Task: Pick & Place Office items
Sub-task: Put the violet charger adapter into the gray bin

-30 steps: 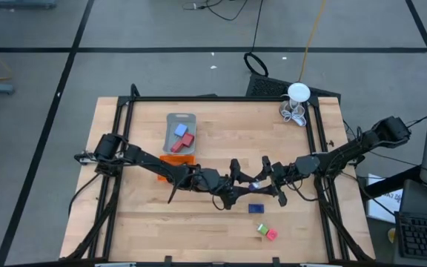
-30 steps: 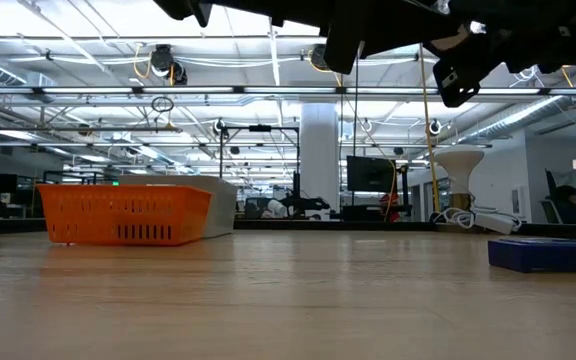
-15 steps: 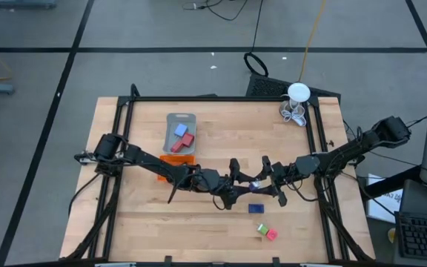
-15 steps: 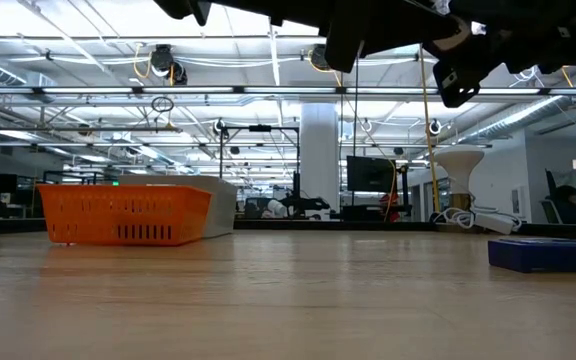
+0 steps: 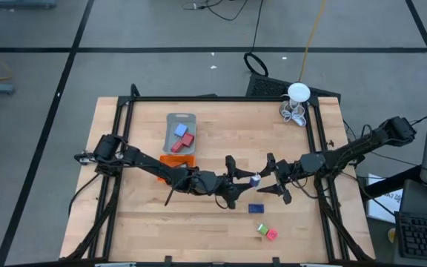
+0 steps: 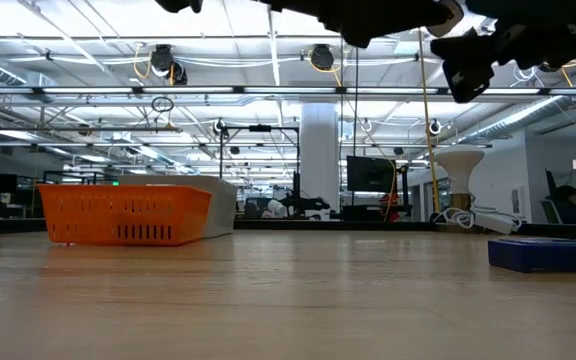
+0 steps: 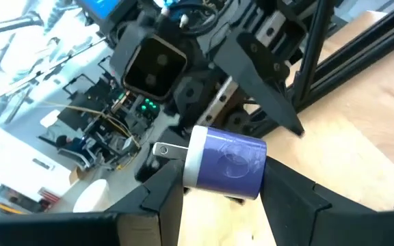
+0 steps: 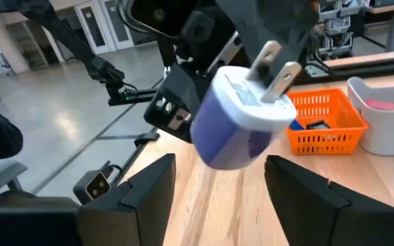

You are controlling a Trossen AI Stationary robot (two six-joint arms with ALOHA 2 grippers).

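Observation:
A small violet-blue plug adapter with a white face and two metal prongs sits between the fingers of my left gripper, above the table's middle. My right gripper is open and faces it from the right; its fingers stand on either side of the plug without touching. A dark blue block lies flat on the table near the grippers. Green and pink pieces lie nearer the near edge. Blue and red pieces lie in the grey tray. My left gripper pinches the plug's violet body between its two fingers, one on each side. The white pronged end points sideways, toward the table's far side. The fingers come level from the table's left, and the plug is lifted clear of the table.
An orange tray sits just near of the grey tray, partly under my left arm, and shows at the left of the low view. A white round thing with wire loops stands at the far right corner. Black frame rails run along the table's sides.
My right gripper has drawn back a little toward the table's right edge, away from the plug. My left gripper has kept the plug and risen slightly.

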